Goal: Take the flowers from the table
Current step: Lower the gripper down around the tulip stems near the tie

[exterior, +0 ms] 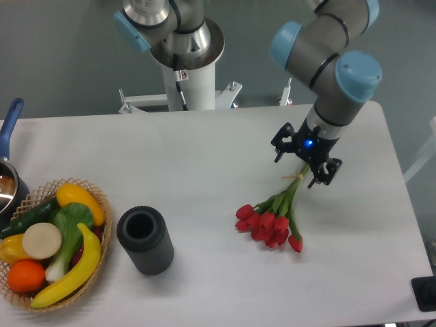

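Note:
The flowers (pixel 270 221), a bunch of red tulips with pale green stems tied by a thin band, lie on the white table (pixel 204 177) right of centre, heads toward the front. My gripper (pixel 298 170) hangs open directly over the upper stems, one finger on each side of them. The stem tips are hidden under the gripper body. I cannot tell whether the fingers touch the stems.
A dark grey cylindrical cup (pixel 144 239) stands front left of centre. A wicker basket (pixel 95 197) of toy fruit and vegetables sits at the left edge, with a blue-handled pot (pixel 8 170) behind it. The robot's white base (pixel 187 75) stands behind the table.

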{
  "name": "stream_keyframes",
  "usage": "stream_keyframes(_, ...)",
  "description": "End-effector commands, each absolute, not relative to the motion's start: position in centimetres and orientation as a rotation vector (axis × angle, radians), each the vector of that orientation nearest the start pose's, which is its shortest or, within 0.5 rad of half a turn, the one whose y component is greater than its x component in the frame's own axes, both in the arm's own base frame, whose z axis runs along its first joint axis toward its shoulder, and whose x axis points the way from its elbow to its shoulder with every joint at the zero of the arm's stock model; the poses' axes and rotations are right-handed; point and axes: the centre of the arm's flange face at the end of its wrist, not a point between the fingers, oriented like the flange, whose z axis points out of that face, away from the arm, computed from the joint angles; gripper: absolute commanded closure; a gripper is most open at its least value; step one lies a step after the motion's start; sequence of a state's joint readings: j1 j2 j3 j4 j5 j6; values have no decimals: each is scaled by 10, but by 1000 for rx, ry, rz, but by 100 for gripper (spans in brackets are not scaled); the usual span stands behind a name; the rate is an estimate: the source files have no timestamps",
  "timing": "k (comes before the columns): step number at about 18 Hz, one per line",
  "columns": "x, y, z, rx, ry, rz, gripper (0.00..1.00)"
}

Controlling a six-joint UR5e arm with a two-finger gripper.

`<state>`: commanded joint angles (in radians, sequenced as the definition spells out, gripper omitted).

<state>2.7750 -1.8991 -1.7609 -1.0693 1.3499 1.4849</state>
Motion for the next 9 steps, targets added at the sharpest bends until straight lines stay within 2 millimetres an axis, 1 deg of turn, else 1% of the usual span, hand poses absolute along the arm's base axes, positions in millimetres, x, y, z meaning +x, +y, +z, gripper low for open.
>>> stream_keyframes(2,-483,350,269,-2902,398,-101,0)
stream_keyframes(3,-484,350,262,-2906,383,-120,0)
stream_keyframes(5,-487,351,253,-2913,338,-127,0)
stream_keyframes(9,-491,353,249,-2907,337,-71,0)
